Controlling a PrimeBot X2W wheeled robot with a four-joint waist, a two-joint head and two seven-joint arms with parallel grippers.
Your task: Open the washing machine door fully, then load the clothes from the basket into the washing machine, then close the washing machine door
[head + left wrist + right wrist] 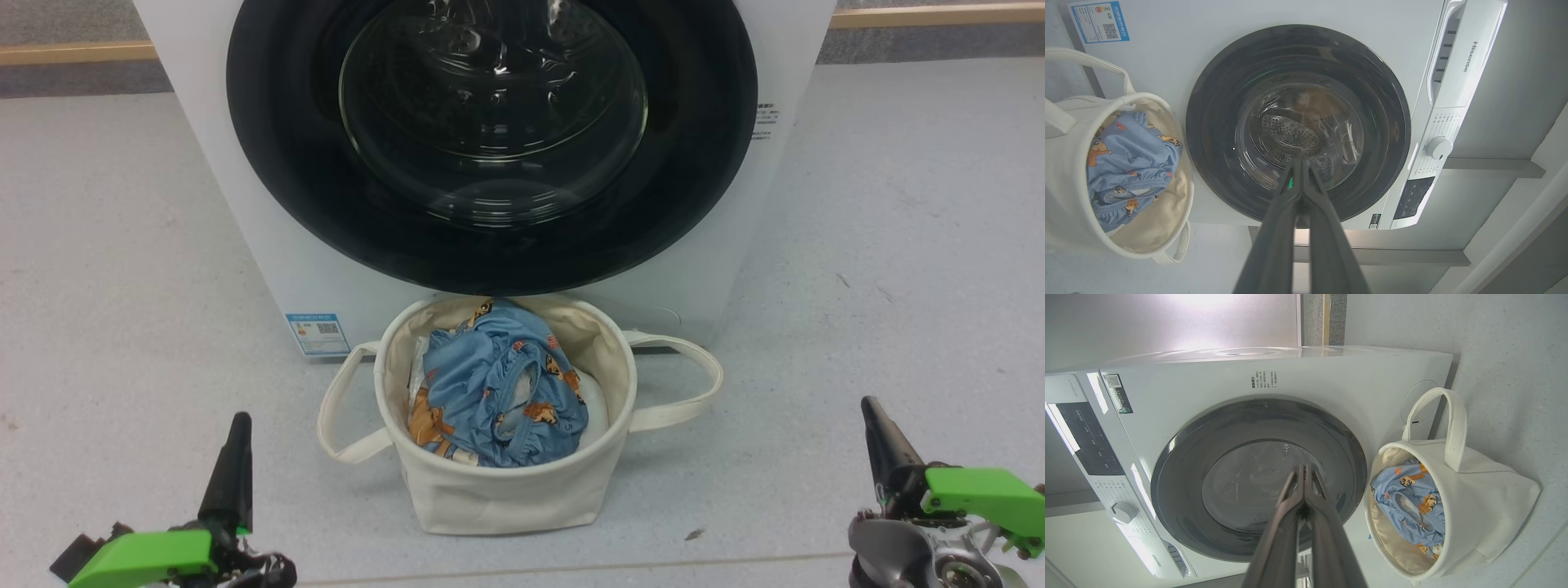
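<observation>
One big white washing machine [326, 294] stands at the top of our head view, its round black door [490, 139] shut. Just below it sits the cream basket [498, 498] with the blue clothes [490, 384] inside. Our left gripper [238, 429], lower left, and right gripper [873, 416], lower right, are pressed together, holding nothing.

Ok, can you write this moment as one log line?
washing machine door: shut | clothes: in basket | basket: on floor by washing machine | left end effector: shut, empty | right end effector: shut, empty
</observation>
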